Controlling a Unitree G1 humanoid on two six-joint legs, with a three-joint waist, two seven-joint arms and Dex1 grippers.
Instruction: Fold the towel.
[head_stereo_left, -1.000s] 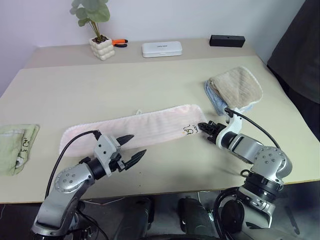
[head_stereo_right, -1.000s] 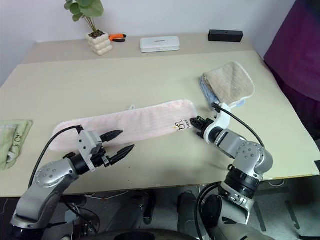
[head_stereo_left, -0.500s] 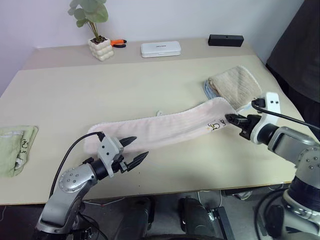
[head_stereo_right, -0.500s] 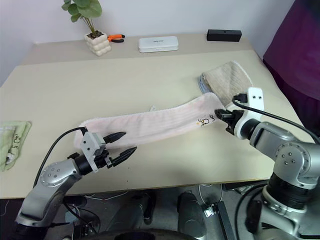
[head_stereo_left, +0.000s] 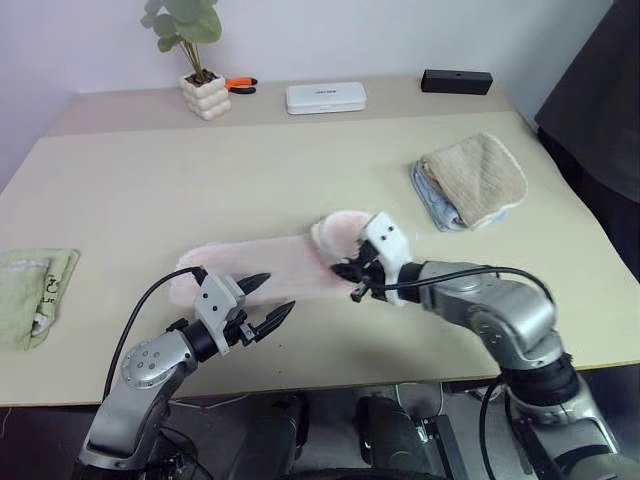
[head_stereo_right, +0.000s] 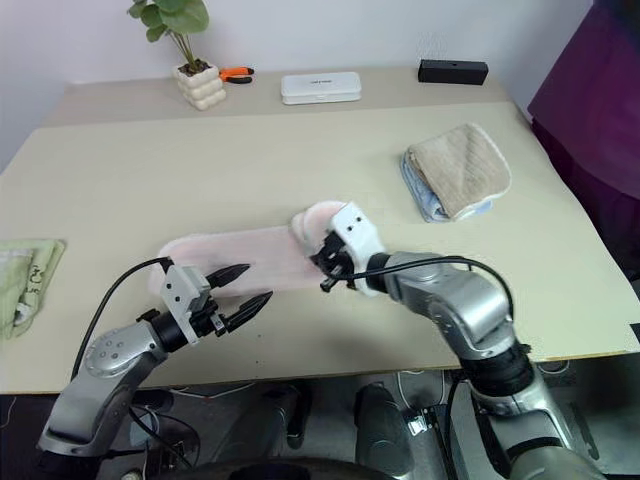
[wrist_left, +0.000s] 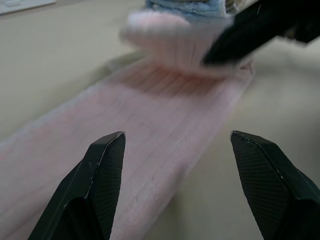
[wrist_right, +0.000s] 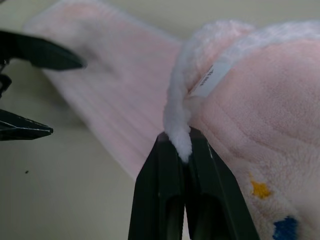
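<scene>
Beige table (head_stereo_left: 300, 160): I've swung the right gripper (head_stereo_left: 352, 281), pinching the towel (head_stereo_left: 270, 265) end, back over its middle. Fold half-made. Left gripper (head_stereo_left: 268, 305) open, idle beside towel.

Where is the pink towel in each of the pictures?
Left eye view: pink towel mid-table, right end lifted by the right hand.
Right eye view: mid-table too.
Left wrist view: stretching away between the fingers.
Right wrist view: edge pinched.
Shared landmark: the open left hand.

one pink towel (head_stereo_left: 262, 264), one beige towel (head_stereo_left: 478, 177), one green cloth (head_stereo_left: 27, 290), one plant (head_stereo_left: 190, 55) and two grippers are showing.
</scene>
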